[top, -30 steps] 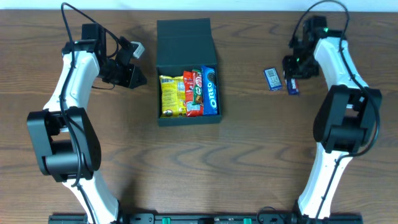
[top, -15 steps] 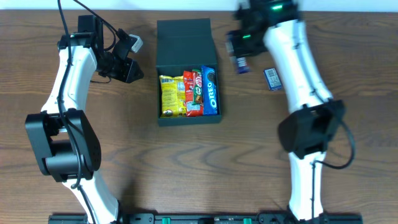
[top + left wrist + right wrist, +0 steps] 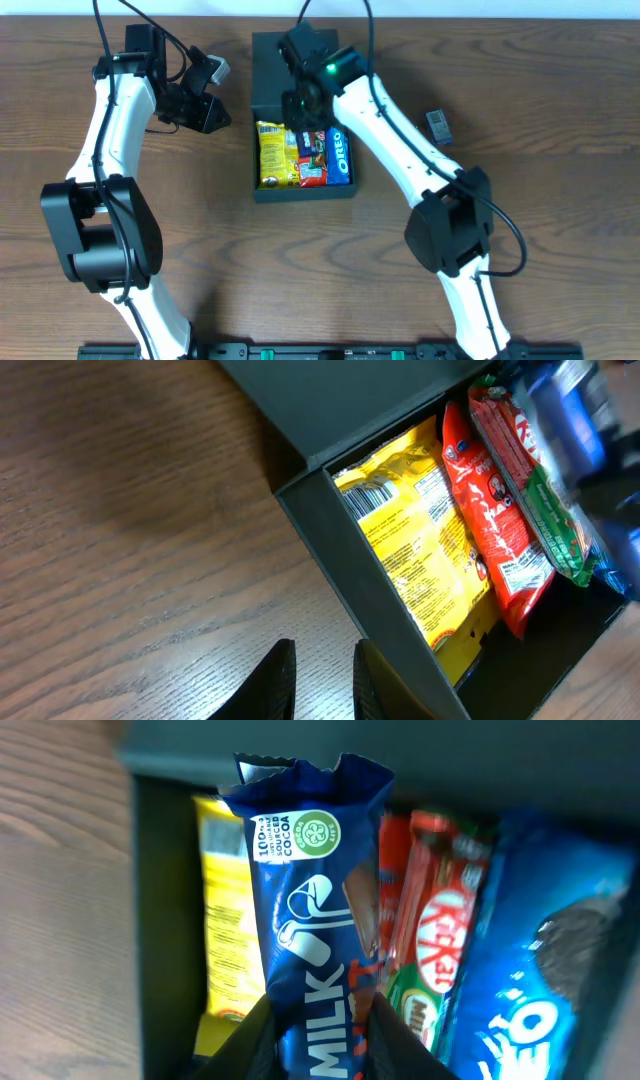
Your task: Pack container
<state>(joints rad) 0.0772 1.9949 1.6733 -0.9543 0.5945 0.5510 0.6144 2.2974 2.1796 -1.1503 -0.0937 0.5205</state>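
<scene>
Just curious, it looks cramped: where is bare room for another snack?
The widest bare wood lies in front of the container, between the arms. The strip between container and left claw is narrow. Inside is crowded: packets side by side under the blue bar in the right claw.

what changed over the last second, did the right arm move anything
The right end effector, shut on the blue milk chocolate bar, swung left from the far right to above the open container, carrying the bar over the snacks already inside. Nothing was let go. The left end effector shifted only slightly. The container, its snacks and the small blue packet lying outside it stayed put.
</scene>
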